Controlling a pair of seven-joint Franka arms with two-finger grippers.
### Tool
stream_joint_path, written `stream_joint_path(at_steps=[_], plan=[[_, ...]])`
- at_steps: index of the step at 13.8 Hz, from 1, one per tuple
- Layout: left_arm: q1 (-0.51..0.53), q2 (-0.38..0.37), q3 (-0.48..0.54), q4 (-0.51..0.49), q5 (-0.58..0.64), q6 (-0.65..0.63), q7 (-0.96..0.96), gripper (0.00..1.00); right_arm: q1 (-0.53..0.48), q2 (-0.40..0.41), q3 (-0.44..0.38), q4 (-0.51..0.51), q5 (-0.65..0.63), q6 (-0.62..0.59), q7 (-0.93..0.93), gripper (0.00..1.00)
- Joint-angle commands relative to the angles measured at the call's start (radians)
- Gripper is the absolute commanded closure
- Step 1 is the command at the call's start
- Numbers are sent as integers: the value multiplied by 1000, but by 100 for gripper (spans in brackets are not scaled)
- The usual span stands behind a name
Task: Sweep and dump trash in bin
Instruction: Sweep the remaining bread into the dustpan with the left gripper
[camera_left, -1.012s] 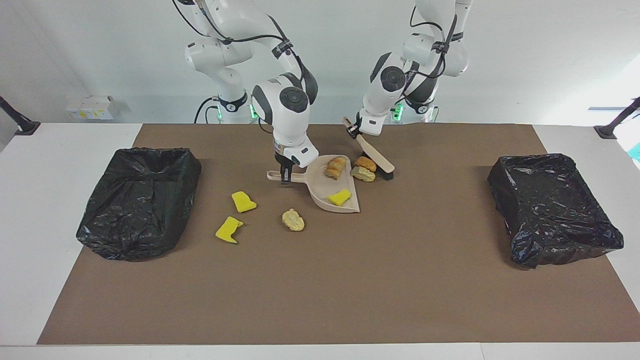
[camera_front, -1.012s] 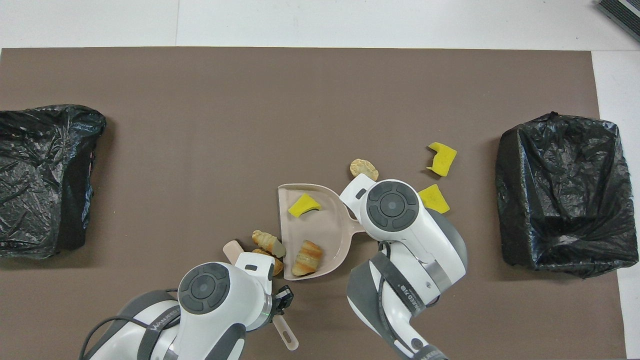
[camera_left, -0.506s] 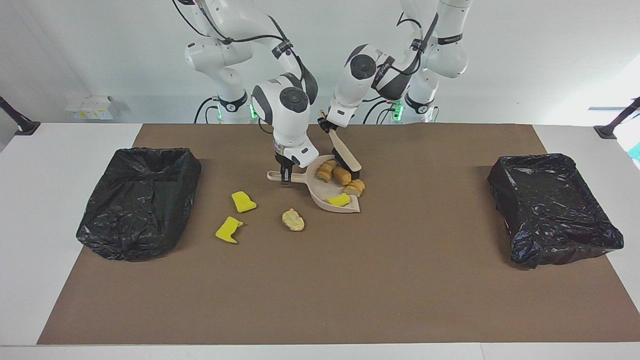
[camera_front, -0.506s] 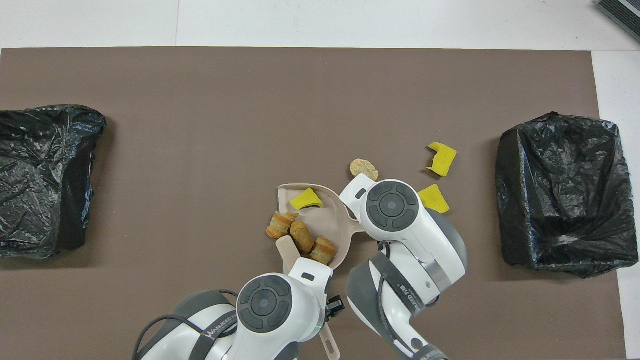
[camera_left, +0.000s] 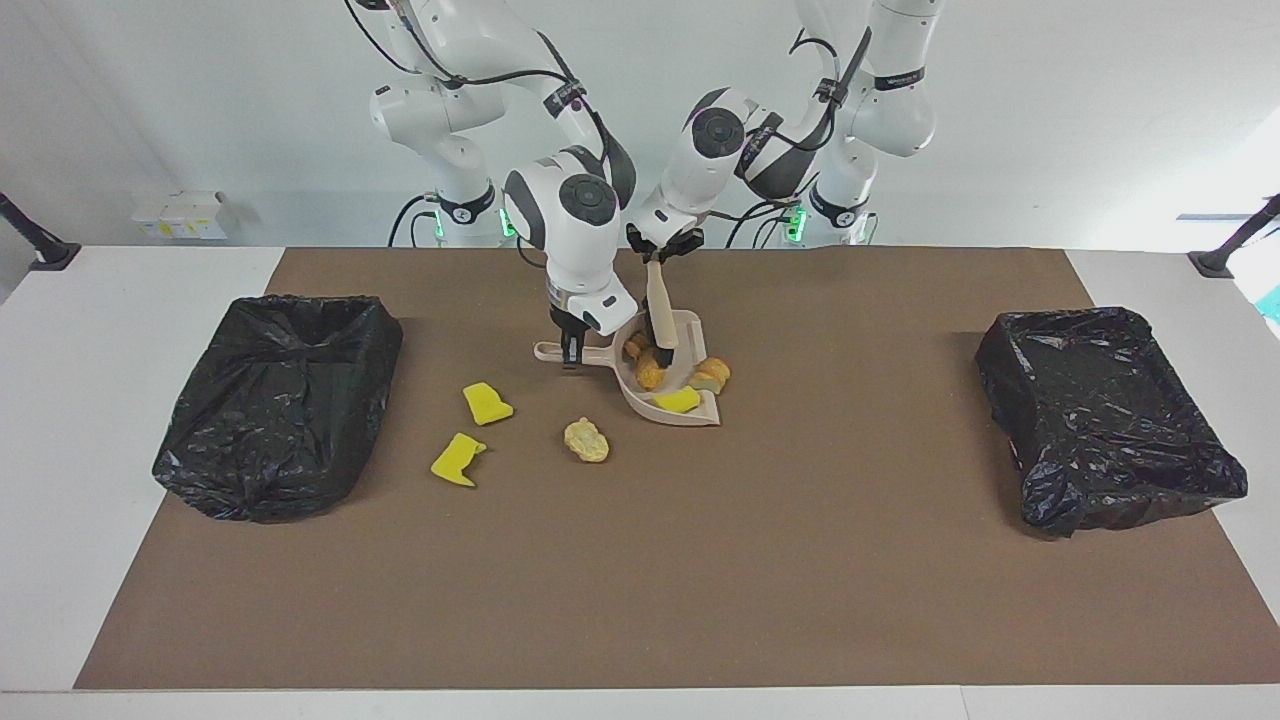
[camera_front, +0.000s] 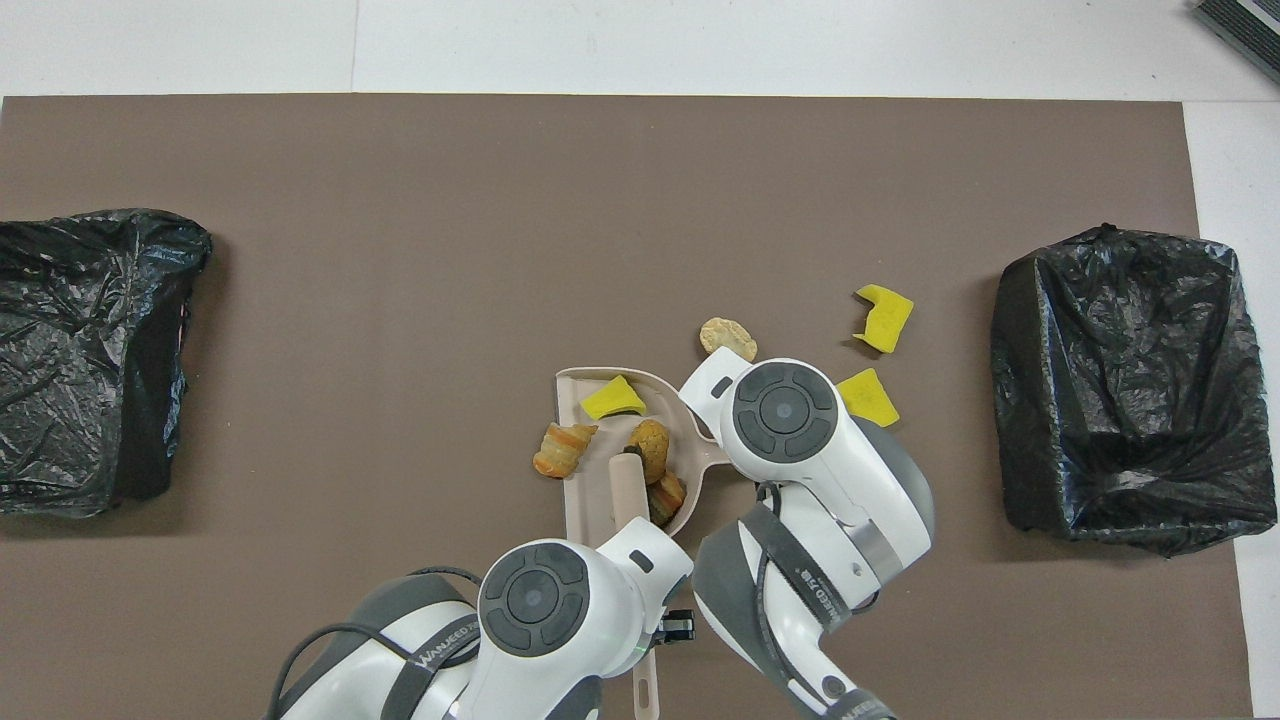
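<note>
My right gripper (camera_left: 570, 352) is shut on the handle of the beige dustpan (camera_left: 636, 396), which lies flat on the brown mat. My left gripper (camera_left: 662, 250) is shut on the handle of the beige brush (camera_left: 660, 315), which slants low with its black bristles inside the pan. In the pan are a yellow sponge chunk (camera_front: 611, 399) and two bread lumps (camera_front: 650, 445). A third bread lump (camera_front: 562, 449) lies across the pan's open edge. On the mat toward the right arm's end lie a pale lump (camera_left: 586, 440) and two yellow sponge chunks (camera_left: 487, 403) (camera_left: 457, 460).
One black-lined bin (camera_left: 280, 400) stands at the right arm's end of the mat and another black-lined bin (camera_left: 1105, 415) at the left arm's end. In the overhead view the arms' wrists cover both grippers and part of the dustpan (camera_front: 585, 505).
My left arm swung the brush toward the right arm's end and pushed two bread lumps off the mat toward the pan. One went in; the other stopped across the pan's open edge. The brush turned to point away from the arms. The dustpan stayed put.
</note>
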Motion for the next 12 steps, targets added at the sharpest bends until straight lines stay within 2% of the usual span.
stream_joint_path(at_steps=[1, 4, 6, 8, 12], plan=[[7, -3, 14, 61, -8, -91, 52, 100, -4, 11, 6, 3, -19, 20, 47, 100], [80, -7, 19, 135, -3, -209, 92, 100, -9, 6, 6, 3, -19, 14, 44, 100], [158, -10, 21, 143, 46, -272, 179, 100, -9, 3, 6, 3, -19, 8, 42, 100], [224, -12, 21, 131, 60, -307, 207, 100, -9, 3, 6, 2, -19, 8, 47, 100], [306, -10, 21, 120, 196, -324, 209, 100, -9, 3, 6, 2, -19, 8, 47, 100]])
